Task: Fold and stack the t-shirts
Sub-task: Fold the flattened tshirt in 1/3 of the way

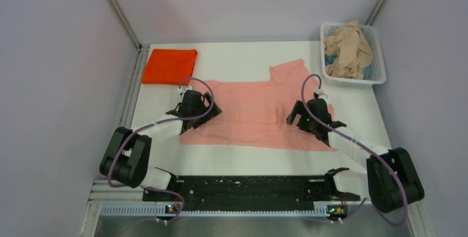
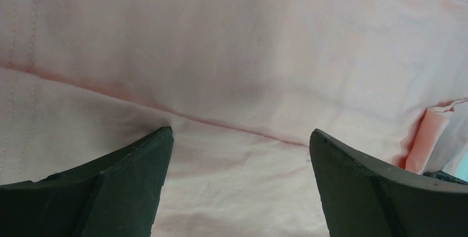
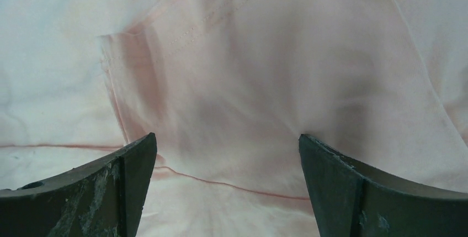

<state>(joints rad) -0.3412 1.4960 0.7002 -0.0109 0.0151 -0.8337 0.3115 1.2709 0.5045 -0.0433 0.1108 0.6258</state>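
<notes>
A salmon-pink t-shirt (image 1: 254, 112) lies spread flat across the middle of the table. My left gripper (image 1: 200, 116) is over its left edge, jaws wide open and tips down on the cloth (image 2: 237, 71), nothing pinched between them. My right gripper (image 1: 301, 120) sits over the shirt's right side, also wide open against the fabric (image 3: 248, 82), where a folded hem edge shows. A bright orange-red t-shirt (image 1: 169, 66) lies folded at the back left. A beige-tan t-shirt (image 1: 347, 49) is bunched in the basket.
The white plastic lattice basket (image 1: 377, 46) stands at the back right corner, with a bit of blue cloth (image 1: 330, 60) under the beige one. Grey walls close in on both sides and the back. A black rail (image 1: 237, 190) runs along the near edge.
</notes>
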